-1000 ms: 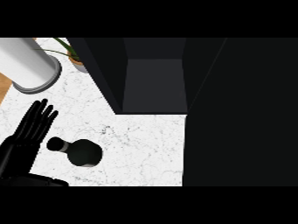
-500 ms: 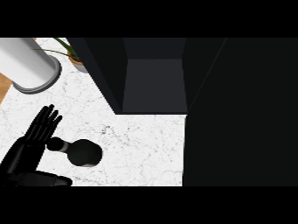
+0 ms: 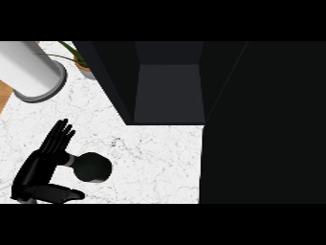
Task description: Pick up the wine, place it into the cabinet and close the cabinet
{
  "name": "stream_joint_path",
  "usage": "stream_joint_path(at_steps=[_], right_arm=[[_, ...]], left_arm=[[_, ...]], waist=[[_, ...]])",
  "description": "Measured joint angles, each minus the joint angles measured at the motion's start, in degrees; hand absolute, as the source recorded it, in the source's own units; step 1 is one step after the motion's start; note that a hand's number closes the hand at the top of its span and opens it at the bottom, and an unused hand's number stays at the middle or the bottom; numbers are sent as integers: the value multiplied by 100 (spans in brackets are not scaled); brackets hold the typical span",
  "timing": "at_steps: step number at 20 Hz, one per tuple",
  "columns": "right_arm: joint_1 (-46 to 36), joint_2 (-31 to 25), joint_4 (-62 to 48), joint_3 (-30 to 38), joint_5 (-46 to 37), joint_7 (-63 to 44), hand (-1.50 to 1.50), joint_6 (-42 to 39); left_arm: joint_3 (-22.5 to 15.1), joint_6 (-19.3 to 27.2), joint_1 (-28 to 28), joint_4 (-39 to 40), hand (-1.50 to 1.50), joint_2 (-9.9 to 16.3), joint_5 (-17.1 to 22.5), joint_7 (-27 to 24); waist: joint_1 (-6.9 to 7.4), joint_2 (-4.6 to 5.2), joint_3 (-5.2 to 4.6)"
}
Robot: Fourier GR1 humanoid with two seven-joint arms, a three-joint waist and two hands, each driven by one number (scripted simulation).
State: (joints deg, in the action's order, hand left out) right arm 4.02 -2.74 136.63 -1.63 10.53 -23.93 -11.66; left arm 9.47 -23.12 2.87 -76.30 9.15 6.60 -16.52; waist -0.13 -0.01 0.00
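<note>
Left hand (image 3: pixel 44 162) has moved right since the earlier frame and now touches the neck of the wine bottle (image 3: pixel 89 166), fingers straight, thumb spread below, not closed round it. Bottle stands on the white worktop (image 3: pixel 151 162), unmoved. Beyond, the dark cabinet (image 3: pixel 169 91) stands open. Right hand out of view.

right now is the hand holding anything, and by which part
Nothing is held. The left hand is open, its straight fingers right beside the wine bottle's neck, not curled round it.
</note>
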Motion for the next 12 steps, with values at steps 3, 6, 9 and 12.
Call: stream_joint_path(at_steps=[3,6,9,12], right_arm=[[74,15,55,-14,10,-8,-150,-8],[235,70,156,-119,-80,38,-150,-30],[137,42,113,-28,-23,2,-150,-30],[234,30,131,12,-40,78,-150,-99]], left_arm=[[17,-40,-24,257,-150,6,-50,-144],[33,-55,-160,630,-150,32,-155,-367],[73,-117,-395,1241,-150,103,-278,-728],[49,-96,-585,1651,-150,95,-392,-929]], waist=[[0,-1,-1],[-4,-1,0],[-6,1,0],[-9,0,-1]])
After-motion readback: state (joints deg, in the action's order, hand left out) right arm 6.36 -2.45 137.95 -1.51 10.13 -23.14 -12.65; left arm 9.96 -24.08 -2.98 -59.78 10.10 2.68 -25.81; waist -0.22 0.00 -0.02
